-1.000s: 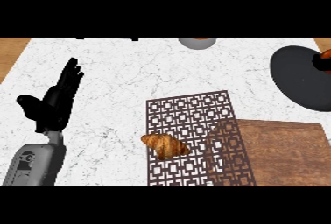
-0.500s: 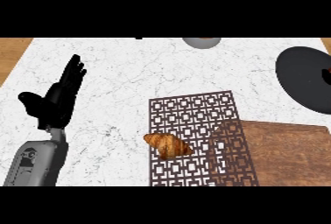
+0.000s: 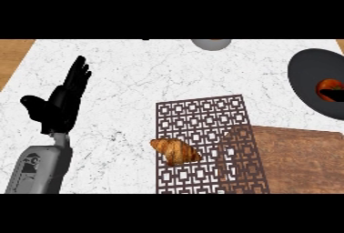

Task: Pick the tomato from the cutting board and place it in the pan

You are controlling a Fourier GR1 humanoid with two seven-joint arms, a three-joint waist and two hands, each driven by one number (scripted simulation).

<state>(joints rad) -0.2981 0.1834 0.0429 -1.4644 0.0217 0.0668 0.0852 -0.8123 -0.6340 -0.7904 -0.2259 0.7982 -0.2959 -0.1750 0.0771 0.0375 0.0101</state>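
Now we see the tomato inside the pan, at the view's right edge, where half a second ago that side of the pan showed only dark metal. The whole scene has hardly moved in the head view, and about as much of the pan is in sight as before. A black shape lies across the tomato's lower side and runs out of the picture. We take it for part of the right hand, but too little of it shows to tell whether it is grasping the tomato or has released it.

The cutting board at the lower right carries no tomato, so we judge the carry done and the placing at its last stage (letting go and drawing back, if that is not done already).

The left hand rests at the view's left, fingers straight and pointing up, holding nothing, much as it did a second ago. The croissant lies on the patterned mat beside the board, unmoved, and a grey bowl sits at the counter's far edge.
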